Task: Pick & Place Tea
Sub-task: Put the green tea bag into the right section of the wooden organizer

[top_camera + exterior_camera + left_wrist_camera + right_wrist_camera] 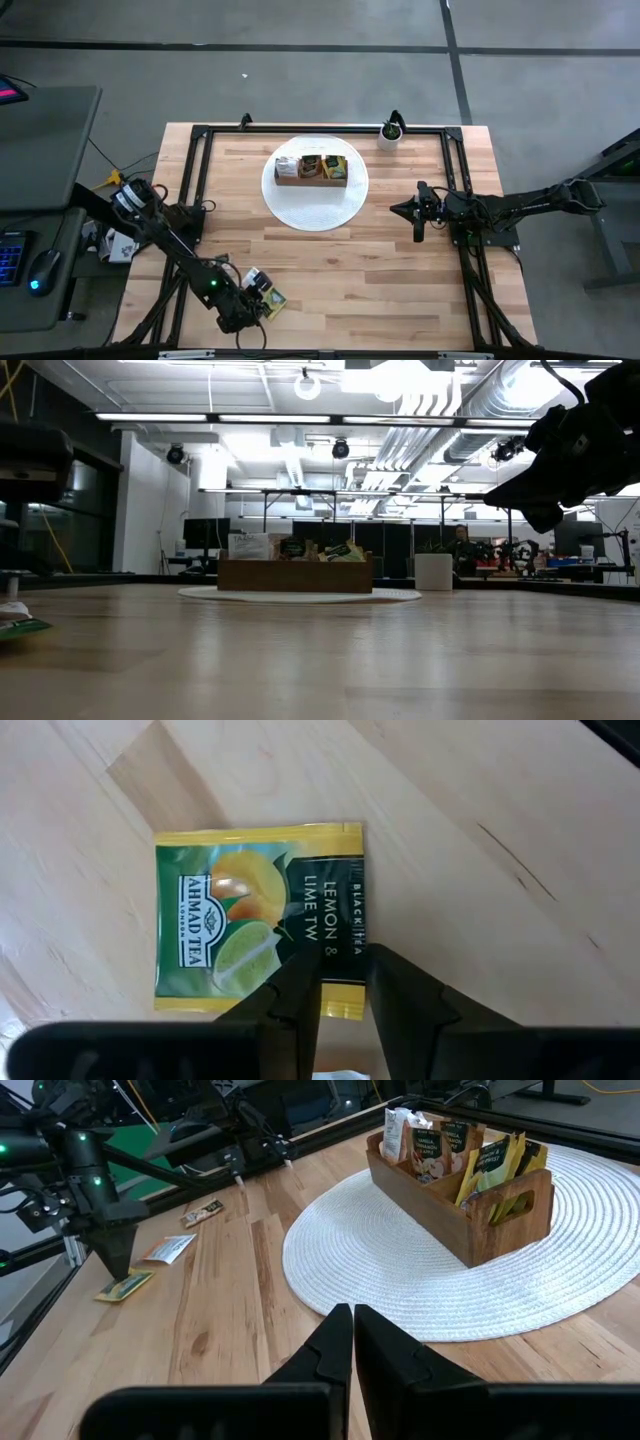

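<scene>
**One lemon-lime tea sachet under the left tool**

One green-yellow tea sachet (255, 915) lies flat on the tabletop (400, 280) near the front left corner. The left tool (342, 982) stands over its edge, fingers narrowly parted astride the yellow border; whether they are pinching it yet, I cannot tell. The sachet looks light, thin, limp and slick, so a hold at an edge seems best. Two more sachets (185, 1230) lie near it, not touching. Far across the middle, a wooden box (311, 170) with sachets standing in its compartments sits on a round white mat (315, 205). A small white pot (390, 135) stands at the far edge. The right tool (352, 1325) waits closed and empty at the right. Nothing blocks the way to the box.
</scene>
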Controlling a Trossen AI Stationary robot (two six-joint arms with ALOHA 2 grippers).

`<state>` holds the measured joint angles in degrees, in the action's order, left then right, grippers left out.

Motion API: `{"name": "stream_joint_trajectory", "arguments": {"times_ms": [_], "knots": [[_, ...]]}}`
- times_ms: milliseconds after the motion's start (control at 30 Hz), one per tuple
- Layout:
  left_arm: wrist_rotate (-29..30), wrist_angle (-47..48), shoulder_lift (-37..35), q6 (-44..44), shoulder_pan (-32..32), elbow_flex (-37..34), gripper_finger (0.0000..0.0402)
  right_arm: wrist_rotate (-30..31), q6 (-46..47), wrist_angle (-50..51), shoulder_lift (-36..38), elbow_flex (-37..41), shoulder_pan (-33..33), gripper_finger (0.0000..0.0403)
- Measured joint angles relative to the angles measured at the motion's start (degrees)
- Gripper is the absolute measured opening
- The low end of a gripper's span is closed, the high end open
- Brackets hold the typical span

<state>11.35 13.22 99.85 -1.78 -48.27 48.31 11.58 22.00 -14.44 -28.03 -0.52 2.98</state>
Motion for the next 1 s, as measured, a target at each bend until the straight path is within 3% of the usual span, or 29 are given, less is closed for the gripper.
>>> {"name": "stream_joint_trajectory", "arguments": {"times_ms": [167,433,767,1000], "knots": [[-0.90,-0.70,0.15,-0.44,1.03,-0.03,0.0077,-0.01,0.00,0.00,-0.01,0.00,0.01,0.0012],[-0.44,-1.66,0.28,-2.07,0.98,-0.15,0.0006,0.02,0.00,0.00,0.00,0.00,0.00,0.0012],[1.19,-2.41,0.11,-3.19,1.03,0.13,0.0001,0.00,0.00,0.00,0.00,-0.02,0.00,0.0012],[1.17,4.48,0.32,-2.73,1.05,4.93,0.0000,0.02,0.00,0.00,0.00,-0.02,0.00,0.0012]]}}
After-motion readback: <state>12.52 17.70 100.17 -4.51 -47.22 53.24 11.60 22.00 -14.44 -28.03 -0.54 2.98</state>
